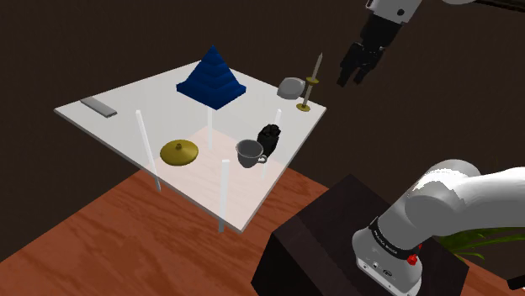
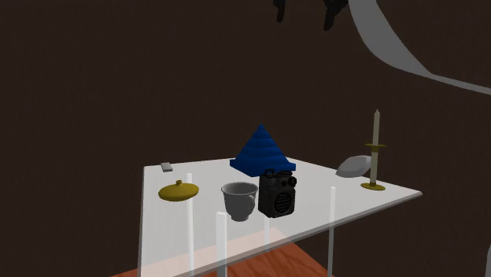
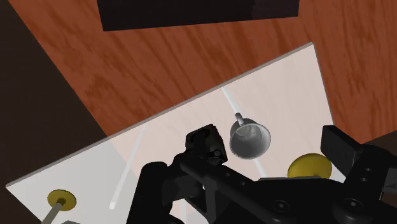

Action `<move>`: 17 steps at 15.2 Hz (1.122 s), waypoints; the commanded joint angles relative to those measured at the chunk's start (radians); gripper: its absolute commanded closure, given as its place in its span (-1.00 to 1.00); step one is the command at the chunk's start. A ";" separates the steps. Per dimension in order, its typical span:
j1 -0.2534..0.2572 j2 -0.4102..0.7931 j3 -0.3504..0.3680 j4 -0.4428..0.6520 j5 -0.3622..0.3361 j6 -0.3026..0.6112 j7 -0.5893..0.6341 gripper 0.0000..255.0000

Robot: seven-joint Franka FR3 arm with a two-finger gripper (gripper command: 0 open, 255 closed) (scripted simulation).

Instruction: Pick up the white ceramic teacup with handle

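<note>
The teacup (image 1: 249, 152) is a small greyish-white cup with a handle. It stands upright near the front edge of the pale translucent table (image 1: 143, 101), between a black speaker (image 1: 269, 137) and a yellow lid (image 1: 180, 152). My gripper (image 1: 355, 67) hangs open high above the table's far right corner, well clear of the cup and holding nothing. In the wrist view the teacup (image 3: 249, 139) lies far below, between my spread fingers (image 3: 153, 184). The second exterior view shows the teacup (image 2: 239, 199) just left of the speaker (image 2: 277, 193), with my gripper (image 2: 304, 12) at the top edge.
A blue stepped pyramid (image 1: 211, 77) stands mid-table. A brass candlestick (image 1: 309, 84) and a grey rounded object (image 1: 291, 87) sit at the far right corner below my gripper. A grey flat bar (image 1: 98, 106) lies at the left end. The dark stand (image 1: 336, 244) is beside the table.
</note>
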 commanded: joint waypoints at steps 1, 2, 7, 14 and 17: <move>0.000 0.000 0.000 0.000 0.000 0.000 0.000 -1.00; -0.001 0.015 0.004 -0.019 0.007 0.033 0.009 -1.00; -0.003 0.110 0.022 -0.098 0.040 0.198 0.050 -1.00; 0.001 0.298 0.044 -0.151 0.092 0.428 0.096 -1.00; 0.005 0.395 0.052 -0.153 0.116 0.523 0.111 -1.00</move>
